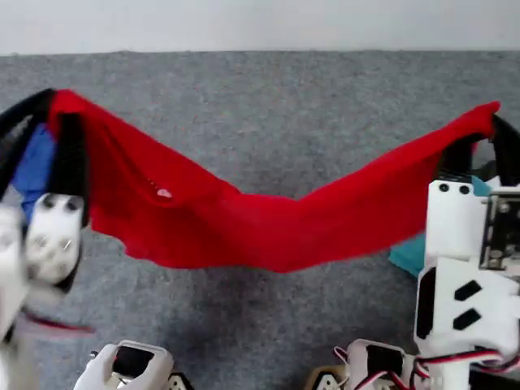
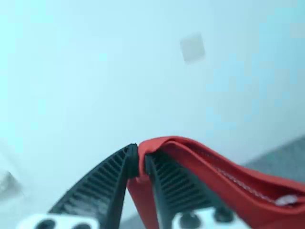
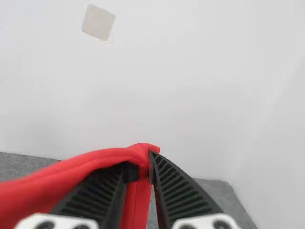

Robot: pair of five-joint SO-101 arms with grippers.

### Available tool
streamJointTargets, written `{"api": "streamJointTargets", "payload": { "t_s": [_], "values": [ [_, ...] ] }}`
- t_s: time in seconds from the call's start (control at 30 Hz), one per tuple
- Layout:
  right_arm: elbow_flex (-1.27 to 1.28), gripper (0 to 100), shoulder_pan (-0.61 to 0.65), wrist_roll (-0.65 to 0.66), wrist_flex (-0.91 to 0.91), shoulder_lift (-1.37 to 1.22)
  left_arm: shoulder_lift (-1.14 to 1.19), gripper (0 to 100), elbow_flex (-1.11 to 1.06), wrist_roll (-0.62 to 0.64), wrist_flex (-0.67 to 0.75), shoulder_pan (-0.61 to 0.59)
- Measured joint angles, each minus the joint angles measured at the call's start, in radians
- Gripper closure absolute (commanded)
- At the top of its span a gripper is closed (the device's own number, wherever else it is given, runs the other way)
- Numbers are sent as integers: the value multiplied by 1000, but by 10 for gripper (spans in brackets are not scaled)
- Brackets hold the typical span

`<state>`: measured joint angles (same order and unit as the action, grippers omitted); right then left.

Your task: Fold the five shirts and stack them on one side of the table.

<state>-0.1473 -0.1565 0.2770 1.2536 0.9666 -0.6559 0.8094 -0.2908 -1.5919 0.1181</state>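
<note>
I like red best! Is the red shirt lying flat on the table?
No, the red shirt sags in the air, ends pinched by the left fingers and right fingers.

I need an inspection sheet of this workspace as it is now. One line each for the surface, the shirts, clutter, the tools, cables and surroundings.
Surface: grey table, bare in the middle.
Job's things: red shirt hangs stretched between the two tools, sagging in the middle. Blue shirt lies at the left side, partly covered. Teal shirt lies on the right, partly hidden by the right arm. Whether these two are folded cannot be told.
Clutter: nothing seen.
Tools: left tool shut on one end of the red shirt; right tool shut on the other end.
Cables: wires at the near edge, right side.
Surroundings: white wall with a small square patch.
</note>
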Motion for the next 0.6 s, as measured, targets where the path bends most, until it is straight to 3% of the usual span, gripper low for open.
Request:
{"api": "streamJointTargets", "payload": {
  "t_s": [0.2,0.6],
  "values": [
    [-3,988,3,0,66,0,-21,987,164,-2,49,-3],
    [-3,988,5,0,104,0,-17,987,245,-2,107,-3]
  ]
}}
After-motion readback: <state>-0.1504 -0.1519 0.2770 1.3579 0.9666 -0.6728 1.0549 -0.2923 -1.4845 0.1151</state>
